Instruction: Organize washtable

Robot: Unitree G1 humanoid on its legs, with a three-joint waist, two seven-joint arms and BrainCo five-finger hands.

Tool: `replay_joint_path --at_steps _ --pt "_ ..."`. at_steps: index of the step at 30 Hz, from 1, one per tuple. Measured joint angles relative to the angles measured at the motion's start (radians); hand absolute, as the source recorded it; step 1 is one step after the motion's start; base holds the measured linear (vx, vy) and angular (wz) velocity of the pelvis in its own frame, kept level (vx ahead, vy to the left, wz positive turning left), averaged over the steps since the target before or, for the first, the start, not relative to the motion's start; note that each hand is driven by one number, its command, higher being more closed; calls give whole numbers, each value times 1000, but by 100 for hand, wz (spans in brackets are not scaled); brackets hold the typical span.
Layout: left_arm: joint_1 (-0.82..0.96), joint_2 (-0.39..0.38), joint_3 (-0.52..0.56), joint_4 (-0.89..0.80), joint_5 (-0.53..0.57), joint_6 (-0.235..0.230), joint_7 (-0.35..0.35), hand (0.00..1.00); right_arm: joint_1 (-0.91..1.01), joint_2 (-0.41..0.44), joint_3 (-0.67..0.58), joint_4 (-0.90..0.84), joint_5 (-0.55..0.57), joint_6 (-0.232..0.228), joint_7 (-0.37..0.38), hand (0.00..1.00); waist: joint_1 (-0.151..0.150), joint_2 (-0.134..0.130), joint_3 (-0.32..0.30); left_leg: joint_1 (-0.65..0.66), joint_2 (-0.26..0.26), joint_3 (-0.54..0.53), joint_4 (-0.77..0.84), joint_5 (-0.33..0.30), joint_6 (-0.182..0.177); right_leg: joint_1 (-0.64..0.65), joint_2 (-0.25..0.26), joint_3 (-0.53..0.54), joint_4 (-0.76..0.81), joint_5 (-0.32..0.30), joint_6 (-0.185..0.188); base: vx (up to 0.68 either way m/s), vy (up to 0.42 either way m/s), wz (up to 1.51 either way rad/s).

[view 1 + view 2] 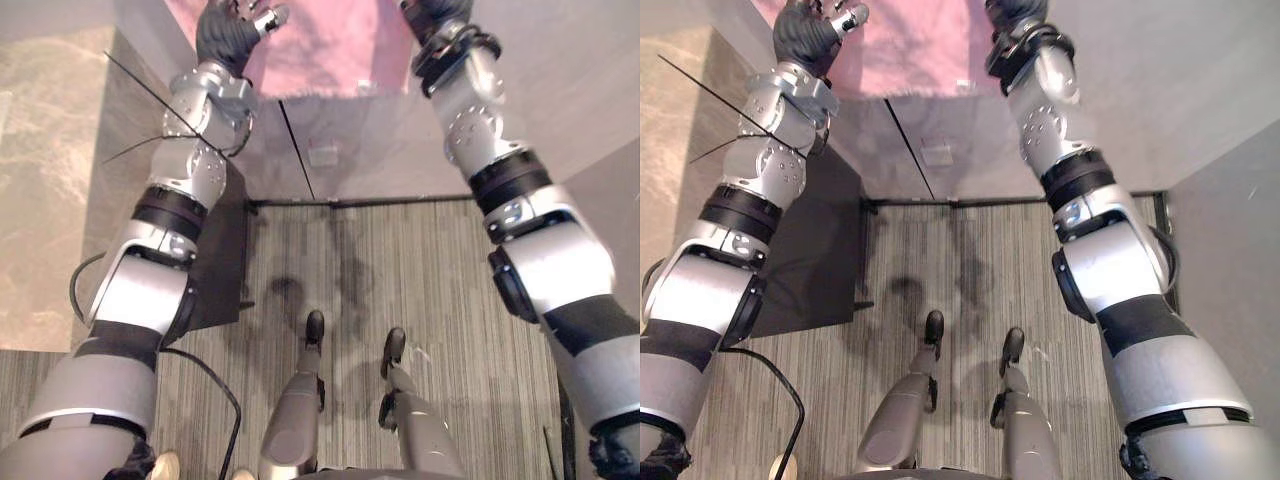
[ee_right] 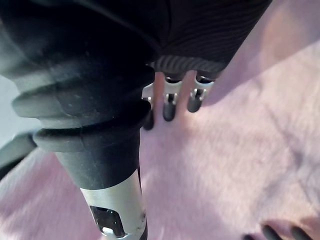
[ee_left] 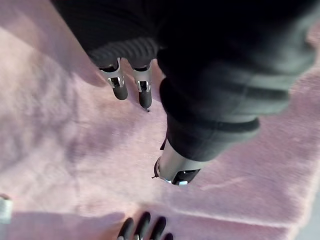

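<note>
Pink cloth, thick and fluffy, lies at 12 o'clock in the head views, and both hands are on it. The left hand sits at 11 o'clock near the cloth's left edge and the right hand at 1 o'clock near its right edge. In the left wrist view the fingers are straight and point forward, about level, with the thumb held apart; the hand is open and grips nothing. The right hand is also open, with straight fingers pointing forward and the thumb standing clear. Whether the tips press into the pile or stay just above it cannot be told.

A small white tag sits at the cloth's near edge. Below that edge is the grey front of the washtable, split by a dark seam. Grey striped carpet runs from its foot down to 6 o'clock. A dark panel stands at 8 o'clock, a beige marbled surface at 9 o'clock, and a plain grey wall at 3 o'clock.

Both arms reach forward, stretched nearly straight.
</note>
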Motion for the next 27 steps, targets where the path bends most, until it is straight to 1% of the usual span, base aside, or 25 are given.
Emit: replay_joint_path --at_steps 1,2,4,6,7,8,11,13,14,15,16,17,18,19,20,21,22,23,24,25,26,27 --pt "0 0 3 11 0 3 -6 0 0 -2 -3 6 6 2 0 0 0 -1 2 -6 0 2 0 0 0 -7 0 1 0 0 0 -27 -23 -5" --pt "0 0 6 32 0 18 -9 0 -4 -2 -13 30 8 7 -1 0 1 -1 3 -18 -1 7 0 0 0 -21 0 5 0 2 1 2 -20 -10" --pt "1 -2 13 63 1 33 -10 0 -5 -1 -25 61 10 22 -3 0 3 -1 12 -21 -1 14 0 0 0 -27 0 15 0 6 0 18 -13 -9" --pt "3 -11 51 82 2 38 -8 0 -4 0 -46 85 22 39 -4 0 0 -3 19 -20 -1 17 0 0 0 -28 -1 17 0 6 0 26 2 -5" --pt "20 -9 90 83 1 38 -8 0 -2 -2 -72 99 33 41 -9 0 -4 -2 25 -19 0 25 0 0 0 -29 -1 26 0 5 0 22 8 -6" --pt "25 -7 96 83 2 38 -7 0 1 -3 -72 100 37 41 -10 0 -5 -2 25 -19 0 28 0 0 0 -29 -1 29 0 5 0 19 11 -10" --pt "130 28 168 80 6 39 -7 0 73 -4 -98 85 49 41 -21 0 -16 -3 25 1 -1 53 0 -1 0 -23 -1 56 1 5 0 6 10 -24" --pt "242 65 253 60 5 42 -5 0 220 -28 -154 -19 50 38 -21 0 -16 -3 25 17 1 69 0 -3 -2 -20 0 75 9 3 2 -17 3 -24" --pt "330 85 322 20 4 40 -3 0 322 -35 -201 -86 50 32 -21 0 -23 -3 25 25 4 72 0 -10 -7 -15 1 81 9 1 2 -26 0 -15" --pt "379 91 357 0 3 37 -2 0 382 -37 -232 -124 51 24 -21 0 -28 -3 25 31 6 74 0 -13 -7 -11 2 84 9 -1 2 -21 -1 -13" --pt "451 93 405 -28 1 36 -1 0 478 -37 -278 -183 58 11 -21 0 -36 -4 25 41 8 78 0 -20 -7 -3 5 89 9 -2 2 -26 -6 -15" --pt "564 90 467 -64 0 33 1 0 621 -24 -349 -262 68 -10 -20 0 -38 -6 24 57 12 85 -1 -33 -7 9 8 98 8 -8 2 -23 -15 -22" --pt "669 77 526 -89 1 27 11 0 764 2 -418 -340 69 -40 -20 0 -39 -10 22 72 15 92 -1 -40 -9 18 10 105 7 -14 5 -21 -22 -20" --pt "721 64 559 -98 1 25 17 0 834 19 -451 -370 68 -53 -19 0 -39 -12 21 78 15 93 -1 -44 -10 23 11 106 7 -20 9 -17 -32 -18" --pt "822 32 626 -110 2 19 20 0 962 52 -509 -406 65 -70 -19 0 -42 -20 17 91 19 93 -1 -57 -15 33 14 113 6 -24 7 -10 -38 -15" --pt "907 -8 683 -113 2 17 22 0 1072 79 -559 -417 65 -73 -20 0 -44 -30 10 101 21 98 -1 -62 -16 43 17 120 3 -27 6 -8 -38 -14" --pt "945 -31 707 -113 3 17 25 0 1122 91 -587 -418 64 -74 -20 0 -45 -34 5 107 22 99 -1 -66 -19 48 18 120 4 -30 8 -2 -37 -4" --pt "1015 -82 731 -112 8 19 27 0 1219 105 -637 -417 58 -74 -20 0 -46 -39 -13 115 22 101 -1 -71 -20 59 19 116 4 -36 10 7 -23 5" --pt "1084 -134 751 -102 12 21 25 0 1303 123 -690 -416 46 -74 -20 0 -48 -47 -46 122 22 100 -1 -83 -21 67 18 114 5 -45 16 7 -16 7" --pt "1118 -157 760 -88 17 23 25 0 1341 133 -713 -414 40 -74 -20 0 -51 -50 -68 127 21 101 -1 -86 -17 71 18 114 5 -49 17 45 8 6" --pt "1170 -201 788 -46 28 31 25 0 1410 147 -764 -398 31 -75 -20 0 -58 -57 -104 153 19 101 -1 -95 -18 98 16 114 5 -60 19 55 13 5" --pt "1199 -222 801 -23 34 35 26 0 1438 156 -789 -381 27 -75 -19 0 -65 -60 -124 168 18 100 -1 -101 -17 114 16 113 5 -69 23 93 20 8"
